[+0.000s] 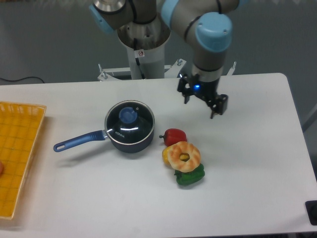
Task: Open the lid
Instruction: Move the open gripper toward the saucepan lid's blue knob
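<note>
White table (257, 163) spreads beneath me; the dark blue saucepan (130, 133) sits left of centre, its glass lid (140, 117) seated, light-blue knob (129, 115) on top. My claw (204, 102) hangs empty, fingers apart, well right of it. Gripping the knob off-centre could drag the whole pan or let the lid slip.

Open air above the lid (130, 119) and its knob (129, 115) — nothing overhead. Bare bench (247, 148) between saucepan (130, 134) and gripper (202, 103). Just right of the saucepan, crowded by red pepper (174, 136), doughnut (184, 155), green pepper (190, 177) — handle (79, 140) jutting left
</note>
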